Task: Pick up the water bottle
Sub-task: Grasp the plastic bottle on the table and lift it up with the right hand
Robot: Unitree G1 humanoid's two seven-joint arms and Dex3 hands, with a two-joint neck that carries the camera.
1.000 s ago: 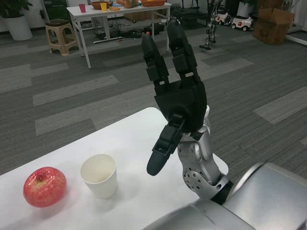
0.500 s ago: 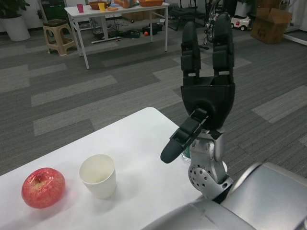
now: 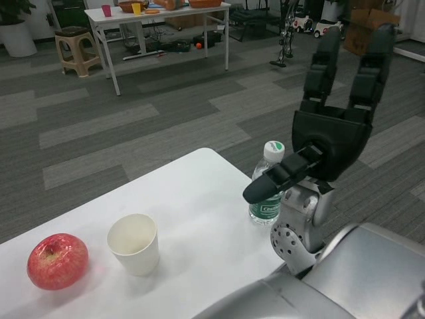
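While the water bottle [image 3: 267, 187] stands upright near the right edge of the white table [image 3: 192, 199], the right hand [image 3: 325, 133] is raised just to the right of it, fingers [image 3: 322, 63] stretched up and spread wide, holding nothing. Its thumb [image 3: 275, 179] juts out to the left and crosses in front of the bottle's middle, so part of the clear body is hidden; whether thumb and bottle touch cannot be told. The bottle's white cap and its green label remain visible above and below the thumb. Well to the left of the bottle sits a white paper cup [image 3: 134, 243], upright and open at the top, and further left from the bottle, beyond the cup, lies a red apple [image 3: 58, 260]. Far behind the bottle, across the grey carpet, stands a second white table [image 3: 159, 20] with a beige stool [image 3: 74, 48] at its left. Only the right hand is in view.
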